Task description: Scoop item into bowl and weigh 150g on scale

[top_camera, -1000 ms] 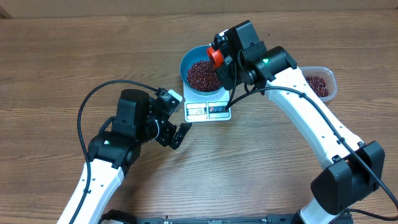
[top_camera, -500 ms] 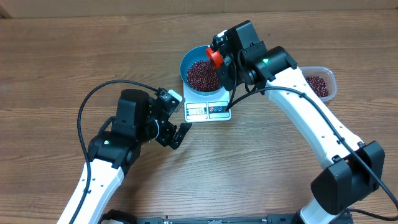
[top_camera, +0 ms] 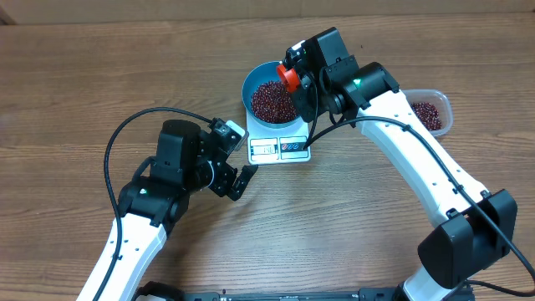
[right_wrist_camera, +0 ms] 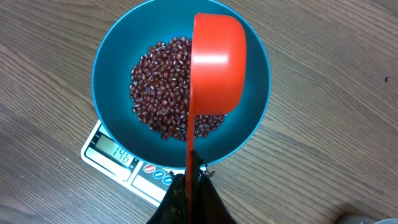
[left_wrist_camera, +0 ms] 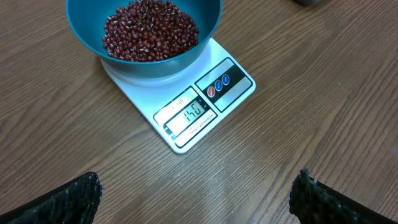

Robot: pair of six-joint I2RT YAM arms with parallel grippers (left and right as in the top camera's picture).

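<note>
A wooden desk (top_camera: 75, 75) fills almost the whole overhead view. Its top is a medium brown (veneer or solid wood, it cannot be told), with fine darker grain running from the left edge across to the right edge. Beyond the far edge runs a narrow, paler tan strip (top_camera: 167, 8), flat and featureless; whether it is a wall or a board cannot be told. The light is soft and even, coming from above, and shadows on the wood are short and faint. Close up, the surface shows a mild sheen between the grain lines. One tiny dark speck (right_wrist_camera: 387, 79) marks the wood.
</note>
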